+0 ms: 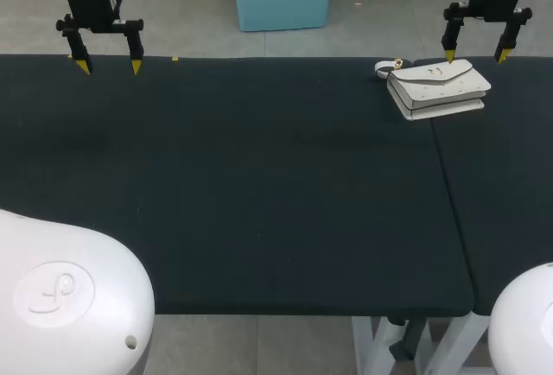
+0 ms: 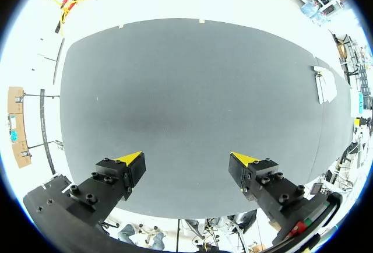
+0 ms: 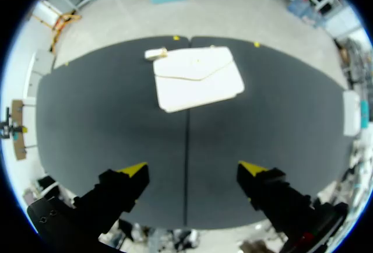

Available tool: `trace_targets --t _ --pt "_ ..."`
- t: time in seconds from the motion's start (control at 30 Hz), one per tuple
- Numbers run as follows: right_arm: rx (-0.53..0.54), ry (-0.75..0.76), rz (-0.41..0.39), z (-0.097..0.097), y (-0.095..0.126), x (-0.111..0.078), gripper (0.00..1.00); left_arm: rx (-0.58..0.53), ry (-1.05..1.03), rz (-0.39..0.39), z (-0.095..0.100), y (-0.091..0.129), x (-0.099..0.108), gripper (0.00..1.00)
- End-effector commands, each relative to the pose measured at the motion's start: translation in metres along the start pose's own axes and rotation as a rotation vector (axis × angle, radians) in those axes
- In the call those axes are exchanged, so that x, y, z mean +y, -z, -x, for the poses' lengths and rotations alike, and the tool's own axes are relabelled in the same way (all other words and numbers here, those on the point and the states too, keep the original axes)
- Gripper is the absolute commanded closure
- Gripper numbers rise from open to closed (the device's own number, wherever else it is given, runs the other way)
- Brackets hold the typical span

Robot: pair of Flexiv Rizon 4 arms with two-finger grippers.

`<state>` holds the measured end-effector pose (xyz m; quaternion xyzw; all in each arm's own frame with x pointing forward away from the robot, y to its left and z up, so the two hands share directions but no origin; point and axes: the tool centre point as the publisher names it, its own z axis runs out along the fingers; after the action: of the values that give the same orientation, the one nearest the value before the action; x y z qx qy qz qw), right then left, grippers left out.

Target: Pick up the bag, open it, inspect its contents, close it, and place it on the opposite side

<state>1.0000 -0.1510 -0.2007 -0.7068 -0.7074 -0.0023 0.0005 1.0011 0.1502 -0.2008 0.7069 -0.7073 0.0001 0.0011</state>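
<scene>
A small white bag (image 1: 438,87) with a closed flap and a gold clasp lies flat on the dark table at the far right, its strap bunched at its left end. In the right wrist view the bag (image 3: 197,77) lies well ahead of the fingers. My right gripper (image 1: 475,53) hangs open above the table, on the near side of the bag, holding nothing; its yellow-tipped fingers stand wide apart around the gripper's midpoint (image 3: 193,170). My left gripper (image 1: 109,66) is open and empty above the table's left part. From the left gripper (image 2: 187,160) the bag (image 2: 325,85) shows small, far across the table.
The dark table (image 1: 242,185) is covered by two mats that meet at a seam (image 1: 454,193) running under the bag just left of its middle. The seam (image 3: 187,148) runs between the right gripper's fingers in its wrist view.
</scene>
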Motion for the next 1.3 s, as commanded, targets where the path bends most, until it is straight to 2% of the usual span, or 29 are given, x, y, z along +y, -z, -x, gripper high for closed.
trace_targets --t 0.03,0.47,0.63,0.8,1.03,1.07,1.3 --pt "-0.002 0.000 -0.002 -0.001 0.001 0.000 0.00 -0.001 0.000 0.000 0.000 0.000 0.000 0.00" --pt "-0.002 0.000 -0.002 -0.001 0.001 0.000 0.00 -0.001 0.000 0.000 0.000 0.000 0.000 0.00" --pt "0.005 0.037 0.010 0.000 0.001 0.003 0.00 0.047 -0.105 -0.090 -0.004 0.001 0.008 0.00" --pt "0.034 0.090 0.024 0.007 -0.003 0.007 0.00 0.160 -0.299 -0.190 -0.009 0.000 0.023 0.00" --pt "0.130 0.099 0.016 0.034 -0.026 0.017 0.00 0.330 -0.644 -0.336 -0.014 -0.008 0.047 0.00" --pt "0.161 0.103 0.018 0.037 -0.028 0.018 0.00 0.343 -0.676 -0.344 -0.015 -0.010 0.050 0.00" --pt "0.206 0.088 0.017 0.057 -0.043 0.029 0.00 0.448 -1.014 -0.396 -0.025 -0.018 0.061 0.00"
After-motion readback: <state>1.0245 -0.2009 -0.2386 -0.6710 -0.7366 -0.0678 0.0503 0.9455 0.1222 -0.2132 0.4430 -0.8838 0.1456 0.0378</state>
